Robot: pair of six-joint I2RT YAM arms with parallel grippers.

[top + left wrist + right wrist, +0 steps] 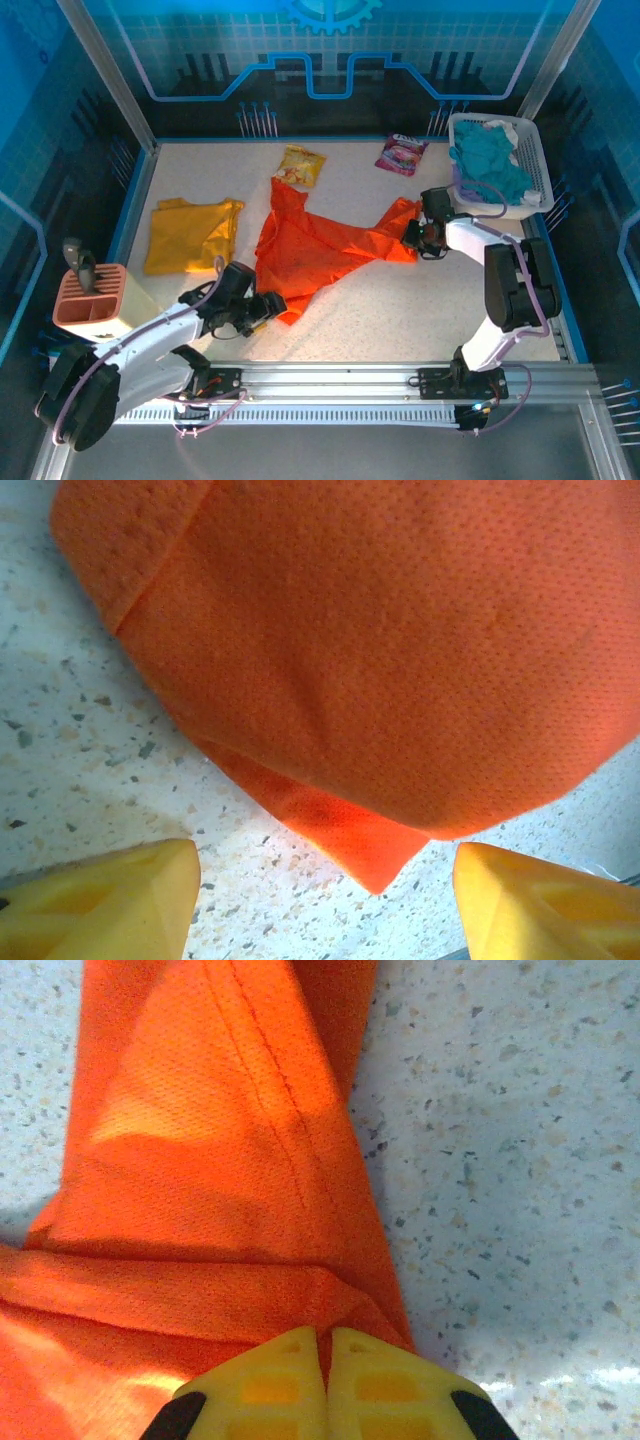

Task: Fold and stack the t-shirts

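Two t-shirts on the speckled surface [400,310]: orange t-shirt [320,250] spread crumpled in the middle, mustard yellow t-shirt [190,235] flat in a rough rectangle to its left, apart from it. At the orange cloth's right-hand corner, right fingers [412,240] pressed together, clamped on a raised fold of the fabric. At its near lower edge, left fingers [268,304] spread apart, a pointed tip of orange cloth lying between them, untouched. Toward the far edge, yellow snack packet [300,163] and pink snack packet [402,155]; at far right, white basket [535,140] holding teal and white cloth.
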